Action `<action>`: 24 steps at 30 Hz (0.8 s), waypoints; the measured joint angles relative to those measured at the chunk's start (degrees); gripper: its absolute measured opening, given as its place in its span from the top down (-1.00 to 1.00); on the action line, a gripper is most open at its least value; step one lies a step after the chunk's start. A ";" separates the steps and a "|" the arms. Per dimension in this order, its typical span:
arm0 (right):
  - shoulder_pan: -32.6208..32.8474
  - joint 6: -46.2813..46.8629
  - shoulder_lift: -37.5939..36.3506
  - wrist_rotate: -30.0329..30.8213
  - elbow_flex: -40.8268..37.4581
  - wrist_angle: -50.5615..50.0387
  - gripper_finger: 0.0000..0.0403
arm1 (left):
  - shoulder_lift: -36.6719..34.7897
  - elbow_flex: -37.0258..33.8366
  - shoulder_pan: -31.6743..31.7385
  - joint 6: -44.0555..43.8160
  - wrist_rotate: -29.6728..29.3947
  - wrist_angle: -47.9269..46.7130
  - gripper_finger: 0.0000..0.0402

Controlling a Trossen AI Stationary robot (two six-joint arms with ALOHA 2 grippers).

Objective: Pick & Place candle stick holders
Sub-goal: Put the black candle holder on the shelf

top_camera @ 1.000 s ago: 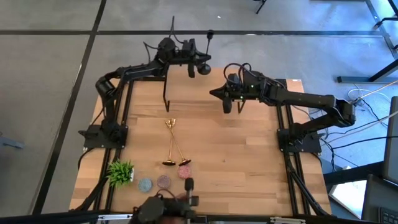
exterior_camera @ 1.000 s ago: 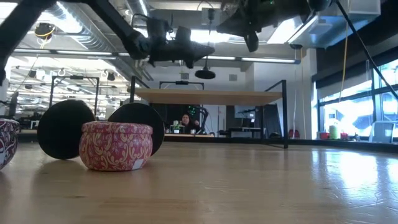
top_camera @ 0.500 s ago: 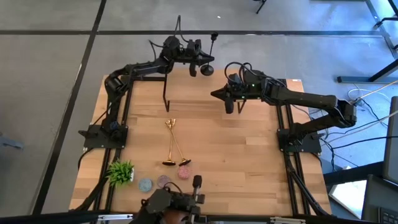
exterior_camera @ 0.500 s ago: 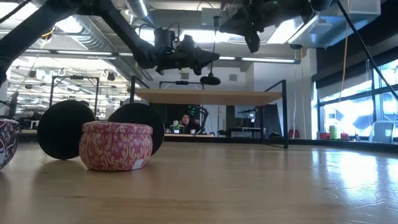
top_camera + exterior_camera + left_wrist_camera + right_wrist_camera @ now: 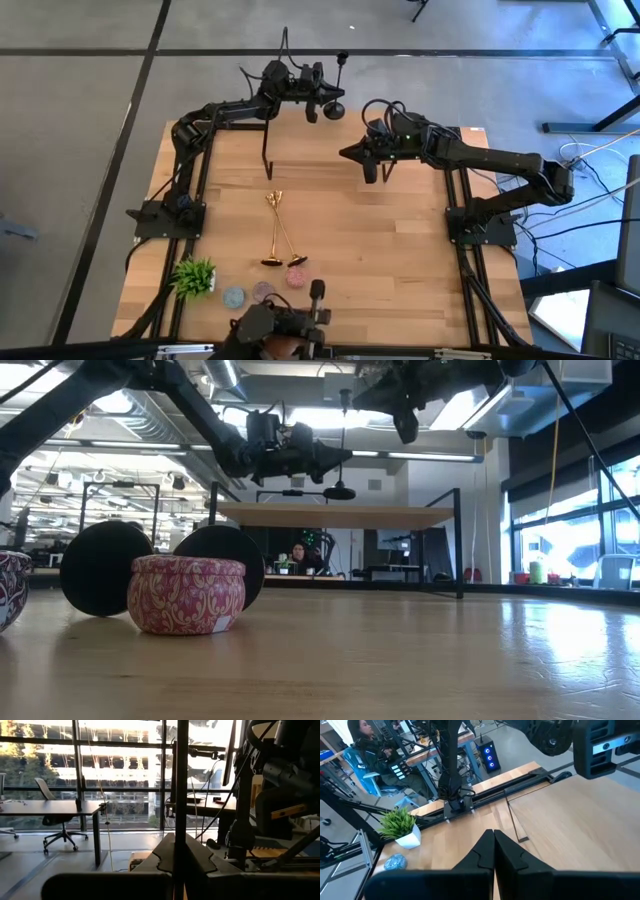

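Observation:
A black candle stick holder (image 5: 344, 440) hangs upright high over the table's far edge, its round base (image 5: 333, 109) at the bottom and its small cup on top. My left gripper (image 5: 318, 92) is shut on it. Two gold candle stick holders (image 5: 277, 228) lie side by side on the table's left half; their round bases (image 5: 100, 568) face the low camera. My right gripper (image 5: 368, 168) hovers shut and empty above the far middle of the table, and the right wrist view shows it (image 5: 493, 845) with nothing between the fingers. My left gripper pinches the black holder's thin stem (image 5: 180, 827) between its two fingers, above the base. The fingers (image 5: 326, 455) come at it about level from the table's left and lie across the stem. The holder stands upright in the hold, lifted clear.
A small green plant (image 5: 195, 275) and several little round tins (image 5: 263, 291) stand at the near left, a pink tin (image 5: 187, 594) close to the low camera. A thin black post (image 5: 267, 150) rises at the far left. People sit in the room beyond.
My left gripper has reached a little farther toward the table's far edge and to the right, and has sunk slightly. It stays shut on the black holder, which has gone with it, still upright and clear of the table.

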 joint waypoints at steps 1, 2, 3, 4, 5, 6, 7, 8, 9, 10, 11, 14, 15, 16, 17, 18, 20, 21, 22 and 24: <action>0.00 0.41 -0.02 -0.20 0.00 -0.15 1.00 | 0.00 0.00 -0.01 -0.02 -0.05 0.01 0.96; 0.00 0.62 -0.06 -0.25 0.00 -0.15 1.00 | 0.00 0.00 0.00 -0.02 -0.19 0.01 0.96; 0.00 0.75 -0.10 -0.37 0.00 -0.12 1.00 | 0.00 -0.04 0.08 -0.02 -0.26 0.01 0.96; 0.00 0.76 -0.12 -0.37 0.00 -0.12 1.00 | 0.00 -0.32 0.12 -0.01 -0.61 0.12 0.96; 0.00 0.75 -0.12 -0.37 0.00 -0.12 1.00 | 0.00 -0.64 0.10 -0.02 -0.99 0.18 0.96; -0.02 0.75 -0.12 -0.29 0.00 -0.12 1.00 | 0.00 -1.04 0.12 -0.06 -1.20 0.10 0.96; -0.04 0.73 -0.12 0.20 0.00 -0.04 1.00 | 0.00 -1.51 0.12 -0.06 -1.27 0.12 0.96; -0.14 0.65 -0.12 0.76 0.00 0.12 1.00 | 0.00 -1.95 0.12 -0.18 -1.49 0.15 0.96; -0.33 0.49 -0.12 1.50 0.00 0.35 1.00 | 0.00 -2.51 0.12 -0.50 -1.68 0.49 0.96; -0.53 0.26 -0.12 2.26 0.00 0.70 1.00 | 0.00 -3.16 0.12 -1.17 -2.06 1.12 0.96; -0.74 0.04 -0.12 2.86 0.00 1.17 1.00 | 0.00 -3.93 0.10 -1.72 -2.29 2.00 0.96; -1.18 -0.13 -0.12 3.28 0.00 2.35 1.00 | 0.00 -5.20 -0.01 -2.39 -3.05 3.02 0.96; -1.18 -0.13 -0.12 3.30 0.00 2.48 1.00 | 0.02 -5.22 -0.01 -2.46 -3.12 3.05 0.96; -1.17 -0.15 -0.12 3.30 0.00 2.52 1.00 | 0.02 -5.22 -0.01 -2.46 -3.15 3.14 0.96; -1.14 -0.14 -0.12 3.28 0.00 2.52 1.00 | 0.02 -5.22 -0.01 -2.44 -3.21 3.33 0.96; -1.13 -0.06 -0.12 3.28 0.00 2.52 1.00 | 0.02 -5.22 -0.01 -2.47 -3.35 3.30 0.96; -1.11 0.49 -0.12 3.28 0.00 2.52 1.00 | 0.02 -5.22 -0.01 -2.55 -3.41 2.98 0.95; -1.14 0.65 -0.12 3.27 0.00 2.52 1.00 | 0.02 -5.22 -0.01 -2.57 -3.43 2.78 0.94; -1.14 0.72 -0.12 3.28 0.00 2.52 1.00 | 0.02 -5.22 -0.03 -2.56 -3.43 2.68 0.94; -1.11 0.72 -0.12 3.28 0.00 2.52 1.00 | 0.02 -5.22 -0.08 -2.57 -3.43 2.53 0.94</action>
